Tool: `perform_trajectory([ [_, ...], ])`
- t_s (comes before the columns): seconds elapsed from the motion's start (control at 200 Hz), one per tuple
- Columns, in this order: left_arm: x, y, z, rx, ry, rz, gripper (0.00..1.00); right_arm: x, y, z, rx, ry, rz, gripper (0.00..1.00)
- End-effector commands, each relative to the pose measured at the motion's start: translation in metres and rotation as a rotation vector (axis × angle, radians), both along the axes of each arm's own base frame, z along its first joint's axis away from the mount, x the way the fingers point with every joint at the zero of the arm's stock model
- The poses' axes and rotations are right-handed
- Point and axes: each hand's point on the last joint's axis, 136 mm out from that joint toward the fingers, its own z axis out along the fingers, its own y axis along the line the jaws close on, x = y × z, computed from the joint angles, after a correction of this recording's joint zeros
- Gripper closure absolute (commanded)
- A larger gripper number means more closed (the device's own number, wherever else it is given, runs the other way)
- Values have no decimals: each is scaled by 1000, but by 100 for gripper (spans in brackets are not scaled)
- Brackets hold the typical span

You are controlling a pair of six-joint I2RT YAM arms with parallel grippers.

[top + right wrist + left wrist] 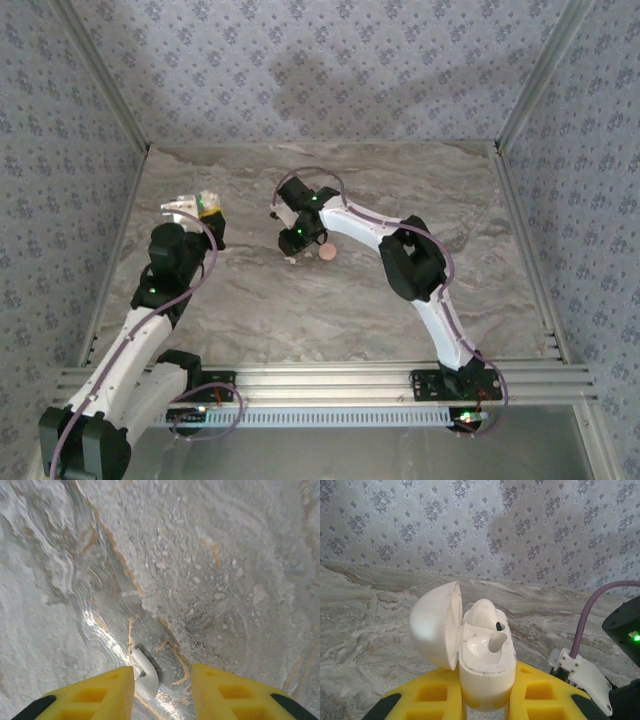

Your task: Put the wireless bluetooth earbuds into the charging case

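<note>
**The yellow foam fingertips of the right gripper (162, 670) straddle a small, glossy white plastic earbud (145, 677) lying loose on the table.**

The jaws stand moderately apart and grip nothing. The earbud lies flat on the grey veined marble tabletop (210, 555), just beside the finger at seven o'clock, its stem pointing toward eleven. It looks featherlight, rigid and slick, and would likely squirt out of a hard pinch. A gentle hold across the bulbous head, not the thin stem, seems best. From overhead, a round pink puck (327, 254) sits just at three o'clock of this gripper. Out at nine o'clock, the left gripper (487, 692) is clamped on the base of the white egg-shaped plastic charging case (487, 667). Its lid (434, 630) is swung open, and a second earbud (495, 641) seems to be seated inside.
</note>
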Motion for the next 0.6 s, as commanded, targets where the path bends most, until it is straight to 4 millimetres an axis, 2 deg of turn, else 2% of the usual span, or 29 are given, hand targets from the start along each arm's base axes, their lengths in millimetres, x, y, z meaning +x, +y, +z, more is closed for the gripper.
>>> perform_trajectory([
  [0.0,-3,4,7,6,-29,12,86,10,9,30,46,-30,-41,62],
  [0.29,-4,6,6,9,-31,18,86,-1,-2,10,-76,46,-118,57],
  [0.595,-4,5,4,1,-29,16,86,-21,-11,-12,-167,99,-119,51],
])
